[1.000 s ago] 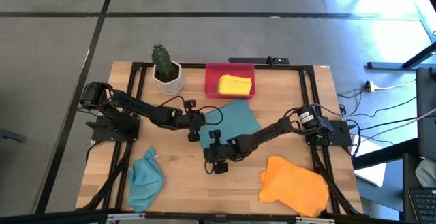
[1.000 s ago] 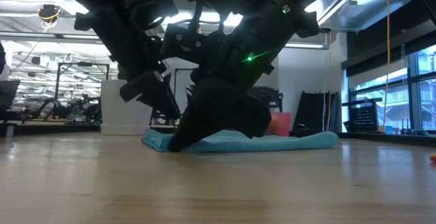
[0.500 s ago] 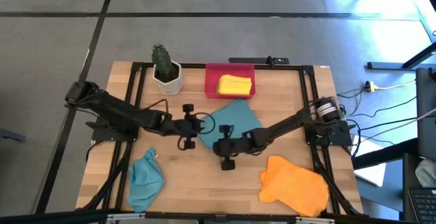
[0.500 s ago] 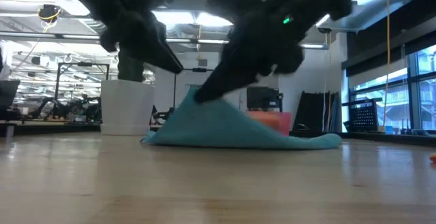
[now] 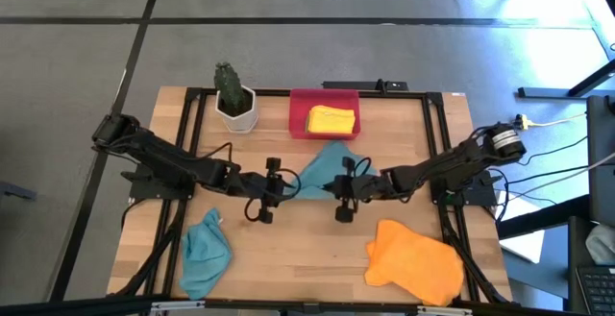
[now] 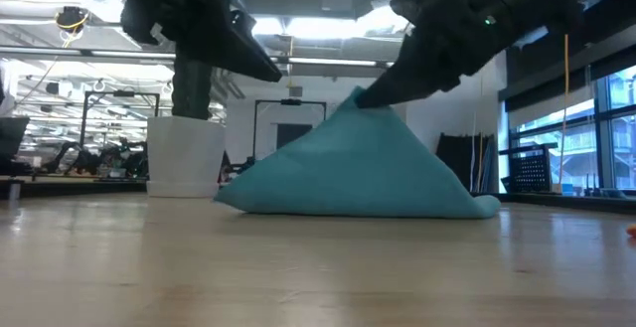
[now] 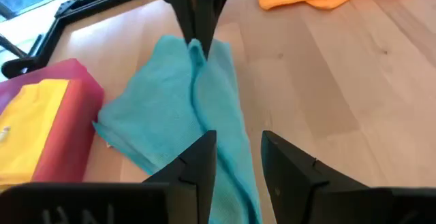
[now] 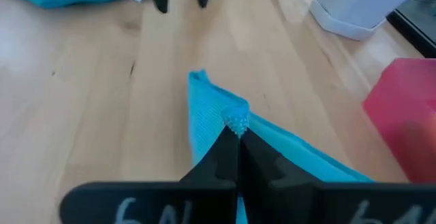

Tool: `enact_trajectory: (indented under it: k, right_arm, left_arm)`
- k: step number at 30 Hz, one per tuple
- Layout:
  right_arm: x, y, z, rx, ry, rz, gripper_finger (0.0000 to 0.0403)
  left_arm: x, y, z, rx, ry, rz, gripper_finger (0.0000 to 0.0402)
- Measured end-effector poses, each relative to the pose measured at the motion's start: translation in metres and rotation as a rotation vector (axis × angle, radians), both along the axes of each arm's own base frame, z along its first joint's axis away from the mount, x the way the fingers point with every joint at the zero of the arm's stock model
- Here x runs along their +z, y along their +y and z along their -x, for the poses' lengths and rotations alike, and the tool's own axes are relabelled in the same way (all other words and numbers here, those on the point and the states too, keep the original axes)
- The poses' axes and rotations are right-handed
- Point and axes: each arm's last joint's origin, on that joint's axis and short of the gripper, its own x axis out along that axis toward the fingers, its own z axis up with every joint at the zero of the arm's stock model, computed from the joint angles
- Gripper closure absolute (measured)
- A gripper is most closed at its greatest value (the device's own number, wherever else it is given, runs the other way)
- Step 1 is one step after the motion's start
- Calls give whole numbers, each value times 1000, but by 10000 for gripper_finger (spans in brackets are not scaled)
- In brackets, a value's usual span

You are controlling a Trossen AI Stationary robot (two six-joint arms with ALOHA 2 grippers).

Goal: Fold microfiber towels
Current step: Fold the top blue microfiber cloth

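Left end effector (image 5: 280, 183): I keep it spread, empty, just beside the towel, ready to take an edge.
Teal towel (image 5: 322, 172): mid-surface, tented, far edge down.
Right end effector (image 5: 334, 185): pinching the towel's raised corner for folding.

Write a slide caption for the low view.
Right pincer lifts the teal towel into a tent on the wooden table.
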Motion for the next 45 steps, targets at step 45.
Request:
enact_trajectory:
  k: [45]
  right_arm:
    - [0,-1,2,-10,0,1,394]
  left_arm:
    - [-86,37,-11,210,347,259,200]
